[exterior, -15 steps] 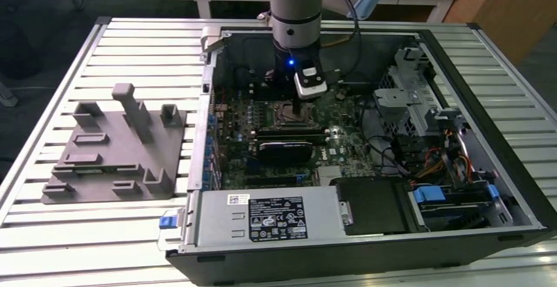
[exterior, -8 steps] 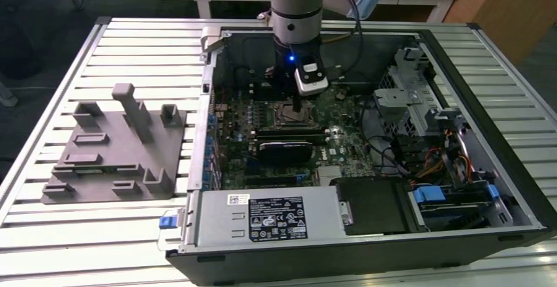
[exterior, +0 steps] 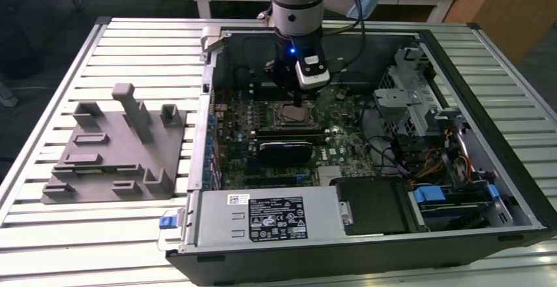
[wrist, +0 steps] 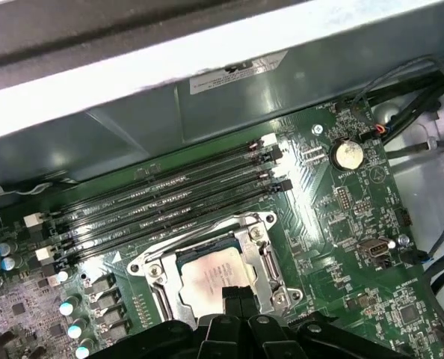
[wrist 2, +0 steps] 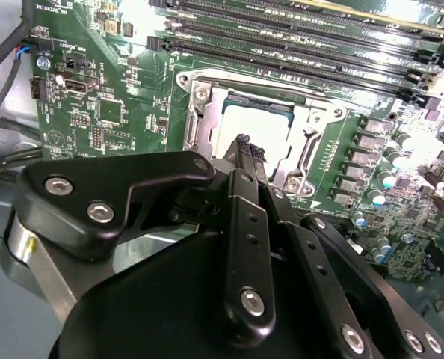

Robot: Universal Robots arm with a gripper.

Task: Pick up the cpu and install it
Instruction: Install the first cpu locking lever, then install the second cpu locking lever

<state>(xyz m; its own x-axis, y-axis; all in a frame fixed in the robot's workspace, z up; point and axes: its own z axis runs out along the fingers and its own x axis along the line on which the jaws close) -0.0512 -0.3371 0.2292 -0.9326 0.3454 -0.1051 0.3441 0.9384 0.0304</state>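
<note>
Cpu (wrist: 211, 280), pale silver top up, lies seated inside the metal-framed socket (wrist: 263, 258) on the green motherboard (wrist: 334, 224) in the open computer case (exterior: 487, 91). In both wrist views the gripper (wrist: 237, 295) stands just above the chip's edge with its black fingertips (wrist 2: 246, 146) pressed together, grasping nothing. On the slatted bench (exterior: 52, 235), the grey fixture (exterior: 113, 150) sits beside the case.
</note>
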